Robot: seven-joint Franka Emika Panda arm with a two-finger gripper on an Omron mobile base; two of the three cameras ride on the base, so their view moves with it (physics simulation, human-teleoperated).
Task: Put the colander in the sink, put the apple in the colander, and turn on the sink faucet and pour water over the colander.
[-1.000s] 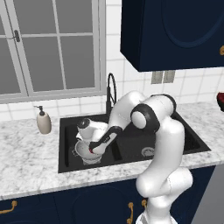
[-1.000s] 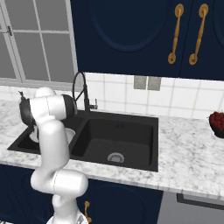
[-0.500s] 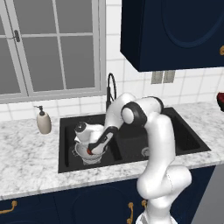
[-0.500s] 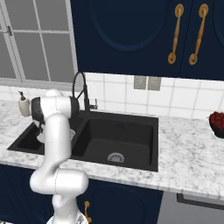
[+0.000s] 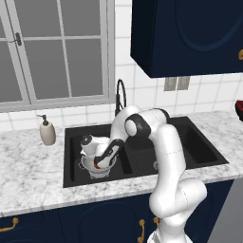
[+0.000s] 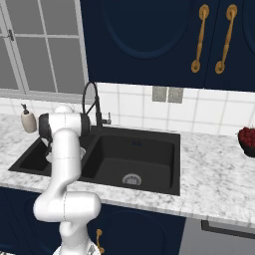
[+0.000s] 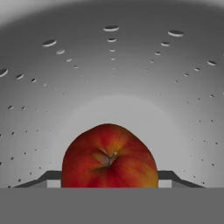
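The apple (image 7: pixel 109 155) sits between your two dark finger tips, low inside the colander (image 7: pixel 131 74), whose perforated wall curves up all around it in the hand view. Both tips press against its sides, so the gripper (image 7: pixel 109 181) looks closed on the fruit; whether the apple already rests on the colander floor you cannot tell from here.

From the left base view, the colander (image 5: pixel 90 167) sits in the left basin of the sink (image 5: pixel 71 142), and the gripper (image 5: pixel 98 164) reaches down into it with a speck of red at its tip. So the first step reads as done, and you are at the end of the second: placing the apple.

Your next move is likely to spread the fingers and let the fruit settle, then lift the hand straight up so you do not knock the rim or drag the colander.

After that, the sink faucet (image 5: pixel 118 95) stands just behind the basins, at the divider. You will need to reach its small side lever and bring the spout over the left basin.
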